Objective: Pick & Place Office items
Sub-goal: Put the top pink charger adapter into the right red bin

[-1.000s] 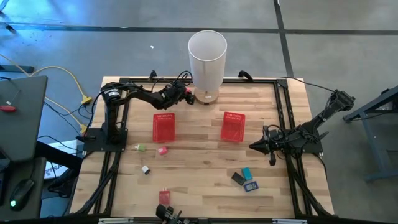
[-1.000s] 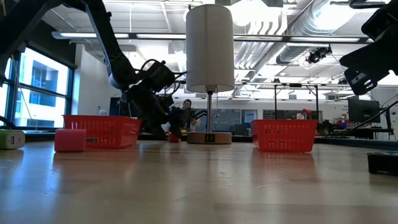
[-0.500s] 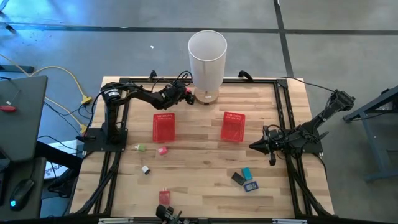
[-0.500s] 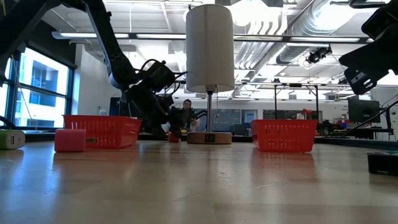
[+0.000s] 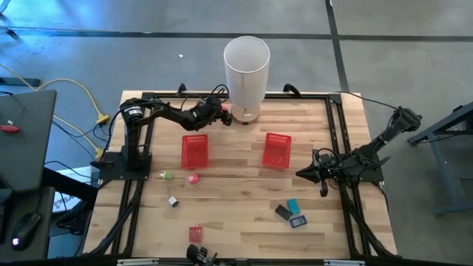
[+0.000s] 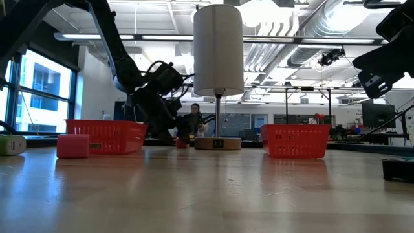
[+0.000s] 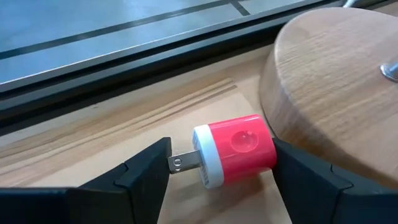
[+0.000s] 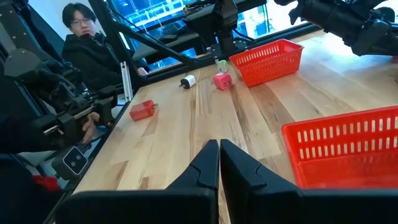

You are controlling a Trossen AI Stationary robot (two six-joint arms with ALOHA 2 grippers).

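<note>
My left gripper (image 5: 223, 115) is at the table's far edge, beside the round wooden base (image 7: 336, 81) of the tall white cylinder (image 5: 246, 70). It is shut on a small red plug charger (image 7: 236, 152) that lies on the table. My right gripper (image 5: 299, 174) waits shut at the right, clear of everything. Other office items lie loose on the wood: a green one (image 5: 166, 175), a pink one (image 5: 193, 178), a small white one (image 5: 173, 201), a red one (image 5: 195, 233), and a black (image 5: 282, 213), a teal (image 5: 294, 205) and a blue one (image 5: 298, 221). My left gripper has the red charger lengthwise between its two fingers. One finger meets the metal prongs (image 7: 179, 163); the other meets the red body's rounded back end (image 7: 271, 152). The fingers slant down from the table's left. The charger lies on its side on the table, against the wooden base.
Two red mesh baskets (image 5: 195, 151) (image 5: 277, 150) stand mid-table. Black frame rails (image 5: 133, 148) run along the table's left, right and far edges. A person (image 8: 81, 31) sits beyond the table's near left corner.
</note>
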